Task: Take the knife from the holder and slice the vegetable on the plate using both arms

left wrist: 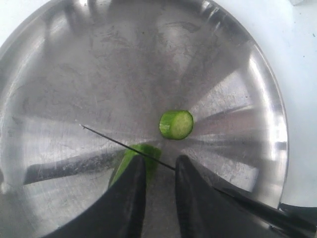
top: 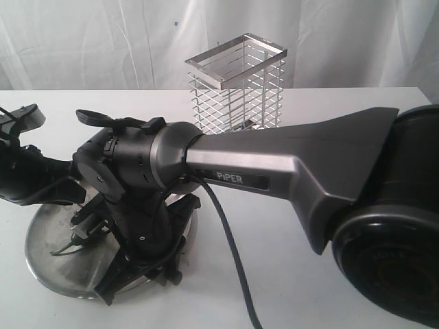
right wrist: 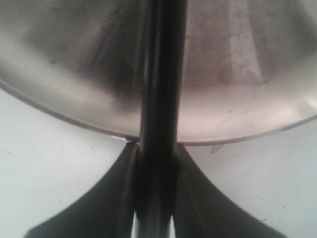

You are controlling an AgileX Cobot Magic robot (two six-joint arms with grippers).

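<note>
Both arms lean over the plate (top: 41, 264), a round steel dish on the white table (top: 274, 288). The right arm (top: 288, 161), lettered "PIPER", reaches across the middle of the exterior view, and its gripper (right wrist: 154, 163) is clamped on the knife (right wrist: 158, 99): in the right wrist view the dark handle fills the narrow gap between both fingers (right wrist: 111, 198) and runs out over the plate's rim. In the left wrist view the thin blade edge (left wrist: 124, 145) crosses the plate floor and lies on the green chili (left wrist: 141, 153). The left gripper (left wrist: 159, 171) has its two fingers (left wrist: 131, 198) drawn close together, with the chili's uncut part at the tip of one finger; whether they truly pinch it cannot be told. A cut piece of chili (left wrist: 176, 124), round face showing, lies on the plate just beyond the blade. The wire holder (top: 236, 86) stands upright at the back of the table, well apart from the plate.
</note>
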